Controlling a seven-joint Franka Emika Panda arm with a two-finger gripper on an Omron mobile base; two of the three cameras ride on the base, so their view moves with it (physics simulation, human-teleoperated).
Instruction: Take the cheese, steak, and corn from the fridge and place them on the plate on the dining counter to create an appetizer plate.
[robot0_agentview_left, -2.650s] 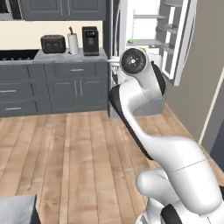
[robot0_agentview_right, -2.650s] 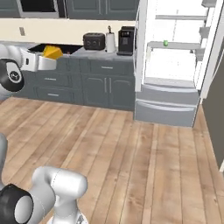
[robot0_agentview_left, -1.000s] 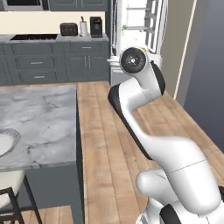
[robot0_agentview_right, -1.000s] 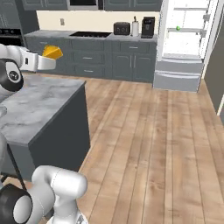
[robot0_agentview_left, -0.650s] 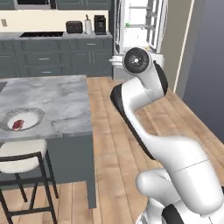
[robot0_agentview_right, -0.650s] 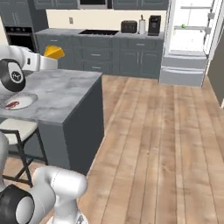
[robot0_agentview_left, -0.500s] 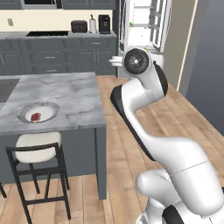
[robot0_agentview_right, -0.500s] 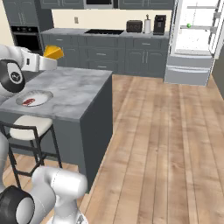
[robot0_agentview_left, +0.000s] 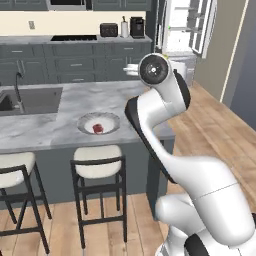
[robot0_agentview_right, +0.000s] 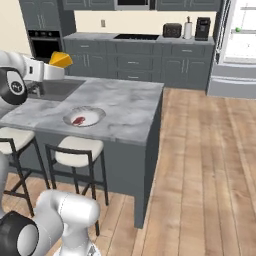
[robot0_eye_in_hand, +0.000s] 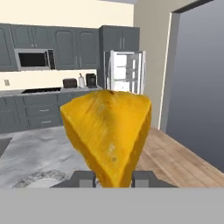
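I have the cheese (robot0_eye_in_hand: 109, 138) clamped in my jaws, held up short of the counter (robot0_agentview_right: 125, 107). The steak (robot0_agentview_right: 78, 120) lies on the plate (robot0_agentview_right: 92, 114) there.

I see 2 stools (robot0_agentview_left: 97, 162) with pale seats on my near side. On the far worktop stand a toaster (robot0_agentview_right: 172, 30) and a coffee machine (robot0_agentview_right: 202, 28), with a microwave (robot0_eye_in_hand: 33, 58) above.

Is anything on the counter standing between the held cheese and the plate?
Nothing visible does. The tool holds the cheese short of the dining counter; the marble toward the plate is bare, and the steak leaves room.
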